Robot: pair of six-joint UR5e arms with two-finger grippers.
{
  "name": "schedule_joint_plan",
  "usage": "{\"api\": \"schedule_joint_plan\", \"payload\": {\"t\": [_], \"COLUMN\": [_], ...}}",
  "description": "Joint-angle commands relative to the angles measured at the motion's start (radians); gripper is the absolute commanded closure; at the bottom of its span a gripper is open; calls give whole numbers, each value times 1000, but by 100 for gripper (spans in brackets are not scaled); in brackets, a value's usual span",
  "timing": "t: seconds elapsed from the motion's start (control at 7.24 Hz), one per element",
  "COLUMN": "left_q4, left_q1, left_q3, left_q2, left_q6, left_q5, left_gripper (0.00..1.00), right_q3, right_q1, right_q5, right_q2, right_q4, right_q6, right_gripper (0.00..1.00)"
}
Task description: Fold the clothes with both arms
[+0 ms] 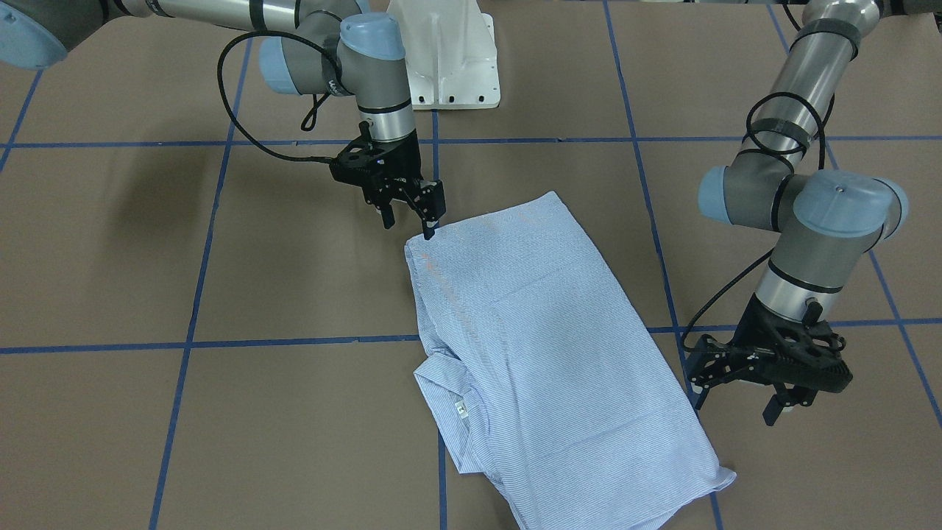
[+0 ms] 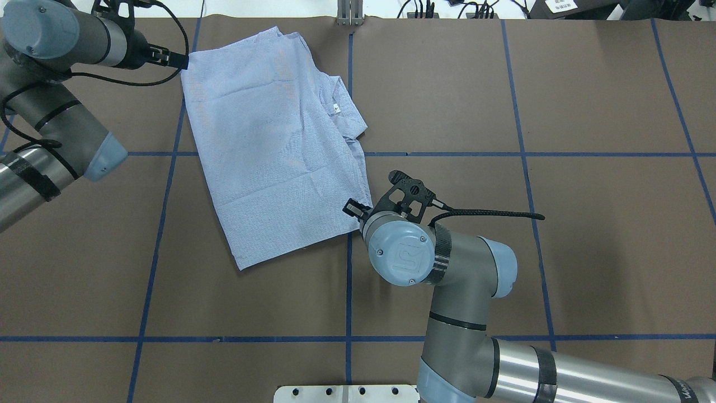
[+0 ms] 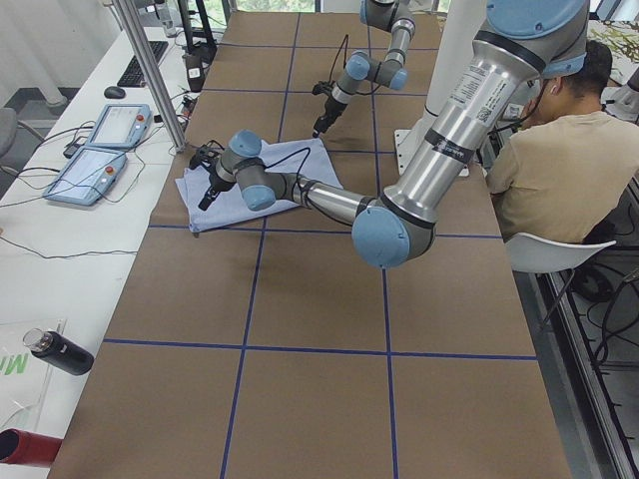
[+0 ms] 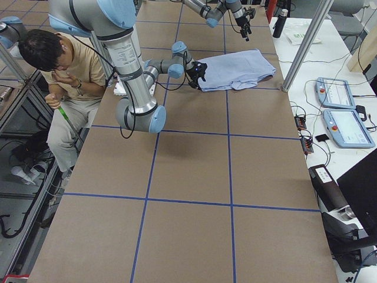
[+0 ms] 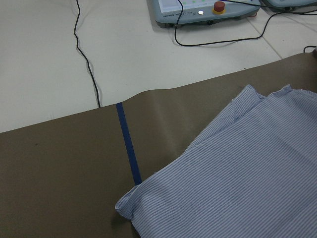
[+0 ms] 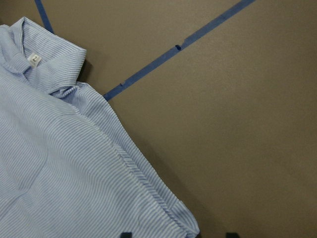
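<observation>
The light blue striped shirt lies folded into a rough rectangle on the brown table. Its collar and white neck label show on one long side. My right gripper is open at the shirt's near corner, one fingertip just above the hem. In the right wrist view that corner lies between the two fingertips. My left gripper stands open just off the far edge, beside the corner, holding nothing.
Blue tape lines grid the table. The white pedestal base stands at the robot's edge. Teach pendants and cables lie on the white bench beyond the far edge. A person sits beside the robot. Bottles lie on the bench.
</observation>
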Motion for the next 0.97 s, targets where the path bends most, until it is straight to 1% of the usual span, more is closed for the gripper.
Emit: {"api": "schedule_joint_plan", "payload": {"t": [0.0,0.28,0.69,0.83], "left_q4": [0,0,-1,-1], "left_q1": [1,1,3,3], "left_q3": [-1,-1,-3,-4], "left_q2": [2,4,17,17], "left_q6": [1,2,2,2], "left_q5": [1,1,0,0], "left_gripper": [0,0,0,0], "right_q3": [-21,-80,-116,-117], "right_q1": [-1,-1,-2,-2], "right_q5": [-10,-38,-50,-50], "right_q2": [6,41,55,58], "right_q4": [3,3,0,-2], "right_q6": [-5,-12,-14,-18], "right_gripper": [38,38,38,43]}}
